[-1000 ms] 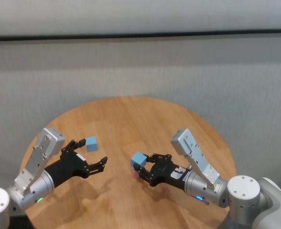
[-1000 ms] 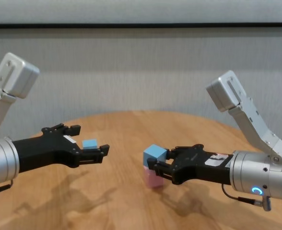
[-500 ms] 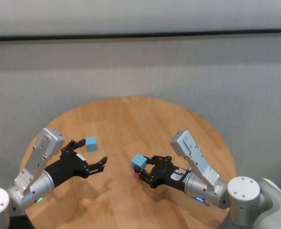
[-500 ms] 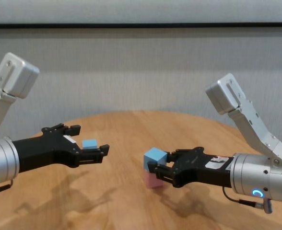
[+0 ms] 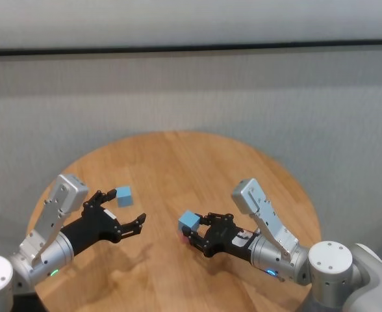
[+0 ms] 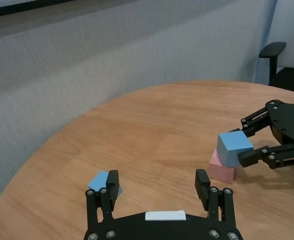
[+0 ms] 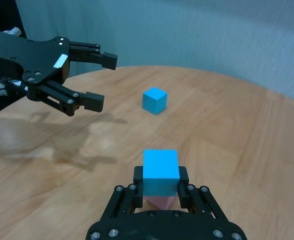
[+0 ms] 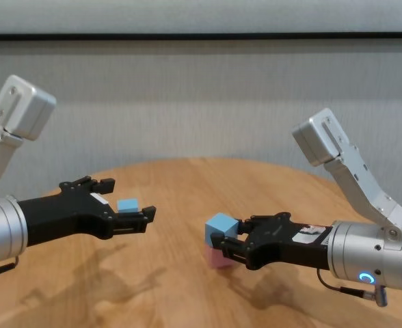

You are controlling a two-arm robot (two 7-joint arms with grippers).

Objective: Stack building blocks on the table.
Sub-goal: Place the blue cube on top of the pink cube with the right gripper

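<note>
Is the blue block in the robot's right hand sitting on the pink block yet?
Touching. In the left wrist view, the blue block in the right end effector rests tilted against the top of the pink block, with no gap between them.

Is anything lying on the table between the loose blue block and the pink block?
Nothing: in the right wrist view, bare table runs from the loose blue block to the pink block.

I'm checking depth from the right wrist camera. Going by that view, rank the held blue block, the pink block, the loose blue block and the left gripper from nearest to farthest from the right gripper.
1. Held blue block, between the right gripper's fingers.
2. Pink block, directly beneath it.
3. Loose blue block, farther out on the table.
4. Left gripper, open above the table; roughly as far, too close to call.
</note>
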